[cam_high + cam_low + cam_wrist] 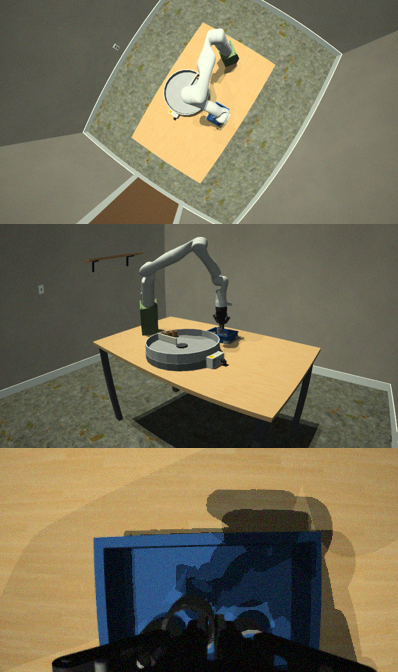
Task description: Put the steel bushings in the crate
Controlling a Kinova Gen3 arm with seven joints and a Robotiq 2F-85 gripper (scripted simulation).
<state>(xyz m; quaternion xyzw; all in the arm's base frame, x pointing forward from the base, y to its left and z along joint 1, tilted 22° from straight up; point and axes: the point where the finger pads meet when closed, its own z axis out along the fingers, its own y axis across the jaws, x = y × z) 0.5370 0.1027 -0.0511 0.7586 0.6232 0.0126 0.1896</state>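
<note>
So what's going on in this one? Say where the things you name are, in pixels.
The robot's gripper [221,327] [210,626] is shut on a steel bushing [219,330] [189,601], held low at the blue crate [212,121] [231,337] [99,593]. Two other steel bushings [224,334] [252,632] are in the crate, so this looks like the third, not yet let go. Copper-coloured bushings [197,75] [174,333] sit on the turning table [166,90] [180,358], behind its divider.
</note>
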